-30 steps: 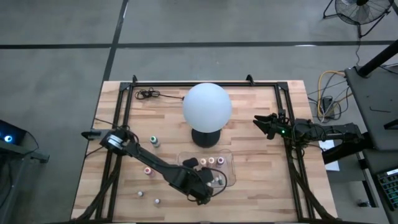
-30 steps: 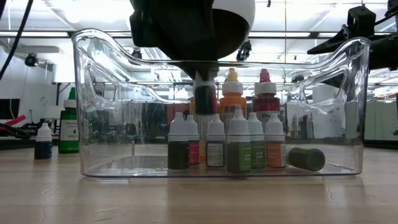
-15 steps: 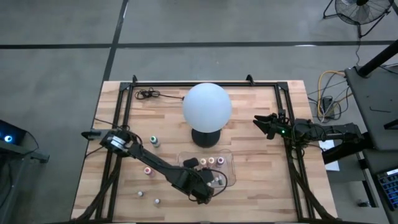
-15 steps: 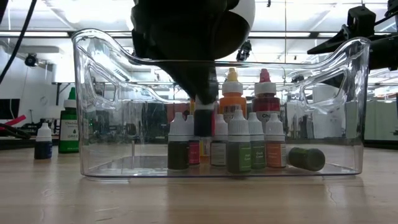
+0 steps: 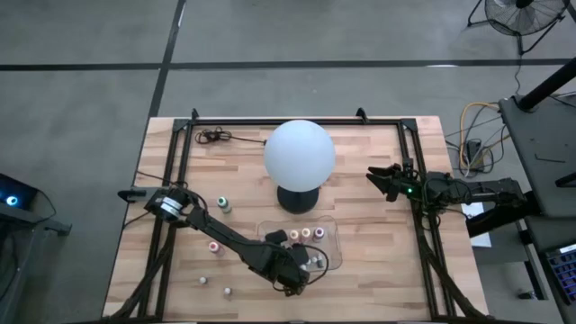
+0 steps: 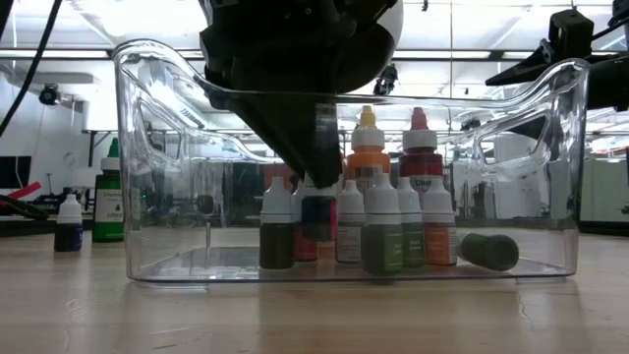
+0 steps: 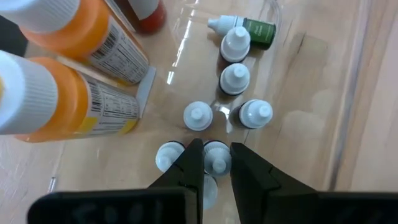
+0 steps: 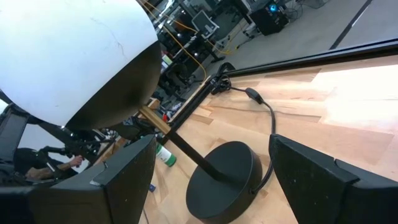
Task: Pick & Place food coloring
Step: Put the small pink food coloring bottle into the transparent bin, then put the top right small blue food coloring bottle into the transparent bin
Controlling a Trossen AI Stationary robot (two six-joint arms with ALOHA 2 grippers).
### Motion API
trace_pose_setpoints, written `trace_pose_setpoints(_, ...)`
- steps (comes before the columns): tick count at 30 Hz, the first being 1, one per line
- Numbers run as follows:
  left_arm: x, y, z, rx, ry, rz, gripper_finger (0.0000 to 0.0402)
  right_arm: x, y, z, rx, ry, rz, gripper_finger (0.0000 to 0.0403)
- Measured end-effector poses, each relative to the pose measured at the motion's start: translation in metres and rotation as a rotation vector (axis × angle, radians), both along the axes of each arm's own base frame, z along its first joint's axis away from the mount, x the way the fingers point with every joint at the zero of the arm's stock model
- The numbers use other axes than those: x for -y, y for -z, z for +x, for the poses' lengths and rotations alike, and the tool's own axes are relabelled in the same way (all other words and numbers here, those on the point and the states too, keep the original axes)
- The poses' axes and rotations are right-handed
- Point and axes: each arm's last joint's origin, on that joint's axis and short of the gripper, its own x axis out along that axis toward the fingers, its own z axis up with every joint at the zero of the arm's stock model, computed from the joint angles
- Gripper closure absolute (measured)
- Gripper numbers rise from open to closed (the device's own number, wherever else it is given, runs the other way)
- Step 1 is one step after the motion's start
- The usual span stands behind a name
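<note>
My left gripper (image 7: 216, 163) reaches down into the clear tray (image 6: 147, 147), which also shows in the high view (image 5: 331, 241), and is shut on a small white-capped food coloring bottle (image 6: 316, 211). Several more small bottles (image 7: 235, 78) stand around it on the tray floor. One green bottle (image 6: 486, 251) lies on its side there. Two bigger orange bottles (image 7: 81, 93) stand farther back in the tray. Other tiny bottles (image 5: 212, 246) stand loose on the table at the left. My right gripper (image 5: 373, 175) hangs open at the table's right side. My left gripper pinches the bottle's white cap end (image 7: 216, 155) between its two fingers. The fingers (image 7: 189, 165) slant down into the tray from above. The bottle hangs upright below them, its dark body (image 6: 316, 216) down among the standing bottles. Whether it rests on the tray floor I cannot tell.
A lamp with a big white globe (image 5: 300, 153) on a black base (image 5: 297, 200) stands just beyond the tray. A tall green bottle (image 6: 110, 202) and a small blue one (image 6: 68, 224) stand left of the tray. A black frame (image 5: 270, 121) rims the table.
My left gripper has gone down into the tray with the bottle. The bottle, held above the standing bottles' caps before, now sits low among them, still upright.
</note>
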Motion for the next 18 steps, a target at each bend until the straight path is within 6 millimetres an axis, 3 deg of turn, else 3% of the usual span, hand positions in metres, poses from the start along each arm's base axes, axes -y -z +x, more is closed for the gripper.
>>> trace_pose_setpoints(8, -0.0003, 0.0, 0.0001, 0.002, -0.008, 0.0, 0.0339, 0.0, 0.0, 0.0, 0.0, 0.0, 0.0, 0.0101)
trace_pose_setpoints(18, -0.0006, 0.0, 0.0003, -0.001, -0.007, -0.004, 0.0334, 0.0, 0.0, 0.0, 0.0, 0.0, 0.0, 0.0101)
